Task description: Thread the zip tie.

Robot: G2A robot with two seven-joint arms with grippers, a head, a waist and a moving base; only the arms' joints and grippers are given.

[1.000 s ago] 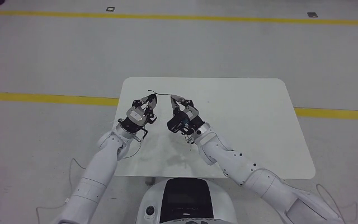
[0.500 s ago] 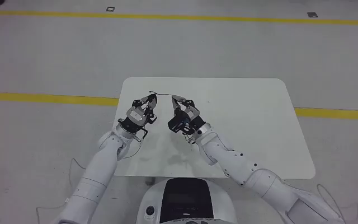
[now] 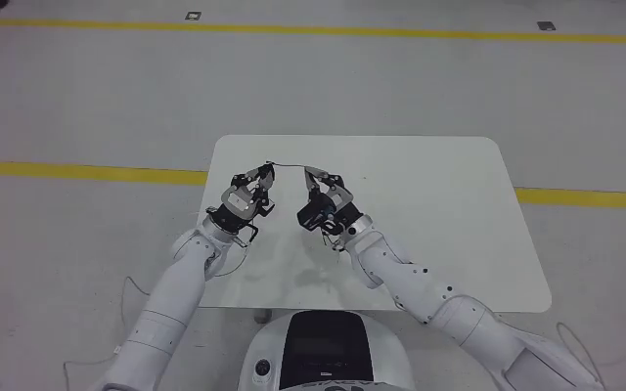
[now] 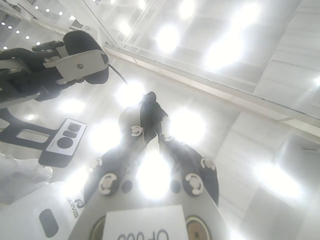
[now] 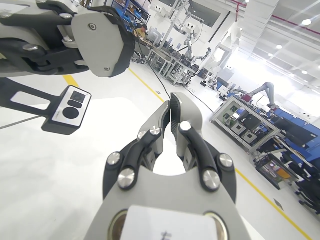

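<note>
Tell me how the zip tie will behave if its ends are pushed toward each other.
The zip tie is a thin strand held between the left gripper and the right gripper, so probably very light. It spans the gap without drooping, so likely springy, not limp; pushed endwise it would probably bow sideways. Being so narrow, it may twist in the pinch.

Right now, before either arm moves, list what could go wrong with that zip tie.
1. The zip tie is stretched between the right gripper and the left gripper. Pulling them apart could slip it free.
2. Ceiling glare in the left wrist view washes out the tie there, so alignment may be misjudged.
</note>
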